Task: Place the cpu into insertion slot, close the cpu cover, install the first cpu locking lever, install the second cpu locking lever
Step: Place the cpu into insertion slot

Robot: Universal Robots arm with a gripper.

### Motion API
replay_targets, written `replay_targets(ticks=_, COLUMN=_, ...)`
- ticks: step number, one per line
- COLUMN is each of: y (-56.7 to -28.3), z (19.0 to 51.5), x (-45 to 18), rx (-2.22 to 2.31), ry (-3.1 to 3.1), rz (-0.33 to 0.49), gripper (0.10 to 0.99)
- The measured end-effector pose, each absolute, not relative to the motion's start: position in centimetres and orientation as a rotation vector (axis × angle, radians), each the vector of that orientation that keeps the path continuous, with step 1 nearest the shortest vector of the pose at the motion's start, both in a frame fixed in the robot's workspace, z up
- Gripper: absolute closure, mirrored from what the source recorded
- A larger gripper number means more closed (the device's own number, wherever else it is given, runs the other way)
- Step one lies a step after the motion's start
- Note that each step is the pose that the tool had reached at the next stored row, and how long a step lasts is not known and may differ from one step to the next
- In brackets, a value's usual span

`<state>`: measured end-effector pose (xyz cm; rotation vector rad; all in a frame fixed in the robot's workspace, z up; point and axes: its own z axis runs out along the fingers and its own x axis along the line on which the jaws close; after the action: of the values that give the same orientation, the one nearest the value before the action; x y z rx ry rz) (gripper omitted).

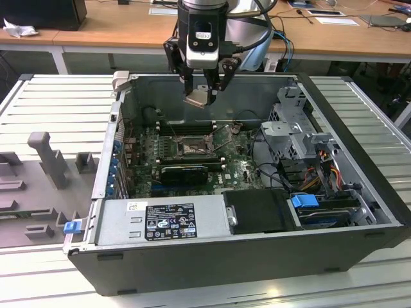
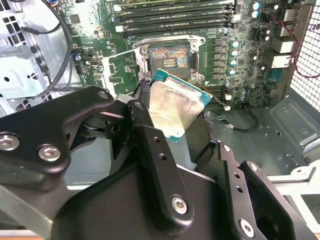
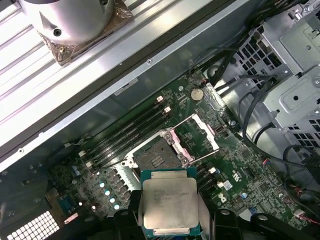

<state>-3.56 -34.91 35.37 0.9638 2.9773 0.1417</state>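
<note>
My gripper [image 1: 201,96] hangs over the open computer case, shut on the cpu [image 1: 198,97], a thin beige-silver square with a green edge. In both wrist views the cpu [image 3: 169,202] [image 2: 175,107] sits between the black fingers [image 3: 131,212], tilted in the second wrist view. It is well above the motherboard and apart from it. The insertion slot [image 3: 157,157] [image 2: 169,57] [image 1: 192,147] lies bare below, a dark square with a metal rim. The cpu cover [image 3: 196,135] [image 2: 120,72] is swung open beside the slot.
Long memory slots [image 1: 183,127] run behind the slot and a black graphics card [image 1: 183,172] lies in front of it. A power supply [image 1: 160,221], a drive cage [image 1: 289,128] with cables and the case walls [image 1: 122,122] hem in the board. Grey fixtures [image 1: 45,154] stand at the exterior view's left.
</note>
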Motion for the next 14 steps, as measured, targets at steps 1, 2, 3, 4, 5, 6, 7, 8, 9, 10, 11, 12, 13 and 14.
replay_targets(ticks=1, y=-34.91, z=35.36, x=-3.56, rx=0.971, ry=2.975, rz=0.142, gripper=0.557)
replay_targets(ticks=2, y=-34.91, z=35.36, x=-3.56, rx=0.975, ry=2.973, rz=0.142, gripper=0.557)
replay_targets(ticks=3, y=-34.91, z=35.35, x=-3.56, rx=0.981, ry=2.971, rz=0.142, gripper=0.557)
replay_targets(ticks=4, y=-34.91, z=35.35, x=-3.56, rx=0.991, ry=2.968, rz=0.141, gripper=0.557)
replay_targets(ticks=5, y=-34.91, z=35.34, x=-3.56, rx=0.997, ry=2.965, rz=0.141, gripper=0.557)
replay_targets(ticks=6, y=-34.91, z=35.32, x=-3.56, rx=1.007, ry=2.962, rz=0.141, gripper=0.557)
replay_targets(ticks=7, y=-34.91, z=35.3, x=-3.56, rx=1.021, ry=2.956, rz=0.141, gripper=0.557)
replay_targets(ticks=8, y=-34.91, z=35.27, x=-3.56, rx=1.037, ry=2.95, rz=0.141, gripper=0.557)
replay_targets(ticks=9, y=-34.91, z=35.26, x=-3.56, rx=1.05, ry=2.945, rz=0.141, gripper=0.557)
replay_targets(ticks=10, y=-34.91, z=35.22, x=-3.56, rx=1.064, ry=2.94, rz=0.141, gripper=0.557)
replay_targets(ticks=11, y=-34.91, z=35.21, x=-3.56, rx=1.075, ry=2.935, rz=0.141, gripper=0.557)
replay_targets(ticks=12, y=-34.91, z=35.2, x=-3.56, rx=1.081, ry=2.933, rz=0.141, gripper=0.557)
replay_targets(ticks=13, y=-34.91, z=35.14, x=-3.56, rx=1.118, ry=2.918, rz=0.14, gripper=0.557)
replay_targets(ticks=14, y=-34.91, z=35.07, x=-3.56, rx=1.161, ry=2.9, rz=0.14, gripper=0.557)
